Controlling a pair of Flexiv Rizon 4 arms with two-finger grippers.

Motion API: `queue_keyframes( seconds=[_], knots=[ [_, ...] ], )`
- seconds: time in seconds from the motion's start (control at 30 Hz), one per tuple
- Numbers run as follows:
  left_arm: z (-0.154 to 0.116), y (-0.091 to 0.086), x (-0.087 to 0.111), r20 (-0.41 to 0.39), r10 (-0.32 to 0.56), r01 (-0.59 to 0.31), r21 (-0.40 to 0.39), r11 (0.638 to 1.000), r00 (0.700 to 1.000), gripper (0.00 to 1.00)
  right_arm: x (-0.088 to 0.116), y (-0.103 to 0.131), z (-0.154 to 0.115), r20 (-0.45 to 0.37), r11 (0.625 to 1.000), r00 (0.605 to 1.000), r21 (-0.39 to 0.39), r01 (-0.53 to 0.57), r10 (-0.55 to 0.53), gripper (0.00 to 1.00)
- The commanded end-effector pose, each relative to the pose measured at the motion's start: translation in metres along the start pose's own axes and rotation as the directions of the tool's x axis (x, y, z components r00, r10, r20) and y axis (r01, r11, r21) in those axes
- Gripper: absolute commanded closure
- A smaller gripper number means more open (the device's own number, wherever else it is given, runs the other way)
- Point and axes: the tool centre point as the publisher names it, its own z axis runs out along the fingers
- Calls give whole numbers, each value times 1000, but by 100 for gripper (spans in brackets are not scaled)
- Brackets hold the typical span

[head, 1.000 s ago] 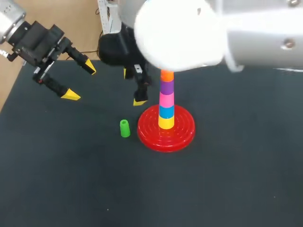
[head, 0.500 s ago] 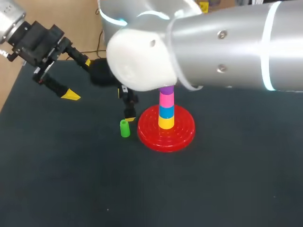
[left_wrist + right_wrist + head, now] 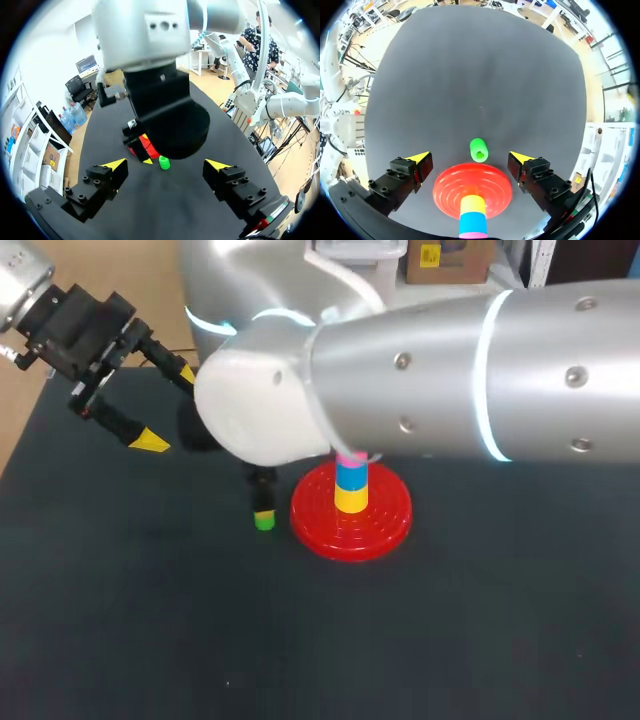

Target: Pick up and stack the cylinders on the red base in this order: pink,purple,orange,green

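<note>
While five cylinders (image 3: 350,488) stand stacked, one green cylinder (image 3: 479,150)

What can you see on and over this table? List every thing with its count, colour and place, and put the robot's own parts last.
table: one, dark, under everything.
red base: one, red, round, near the table's middle.
stacked cylinders: three showing, yellow, blue and pink from the bottom up, on the red base's middle; anything higher is hidden by the right arm.
green cylinder: one, green, on the table beside the red base, apart from it.
left gripper: one, black with yellow tips, open, over the table's far left corner.
right gripper: one, black with yellow tips, open, close over the green cylinder.
right arm: one, silver, across the stack.
</note>
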Motion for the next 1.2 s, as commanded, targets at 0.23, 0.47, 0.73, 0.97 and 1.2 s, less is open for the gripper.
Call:
queue_keyframes(
  seconds=[0.23, 0.47, 0.73, 0.97, 1.2],
  knots=[
    [1, -1, 1, 0, 2, -2, -3, 1000, 1000, 0, 4, 0, 15, -4, 1000, 1000, -20, -17, 17, 0],
    [1, -1, 1, 0, 2, -2, -3, 1000, 1000, 0, 5, 0, 25, -3, 999, 1000, -31, -21, 21, 0],
    [1, -1, 1, 0, 2, -2, -3, 1000, 1000, 0, 8, -3, 34, -11, 999, 1000, -41, -30, 29, 0],
    [1, -1, 1, 0, 2, -2, -3, 1000, 1000, 0, 7, -4, 40, -15, 998, 999, -48, -32, 31, 0],
    [1, -1, 1, 0, 2, -2, -3, 1000, 1000, 0, 10, -7, 41, -17, 998, 999, -51, -43, 42, 0]
  ],
)
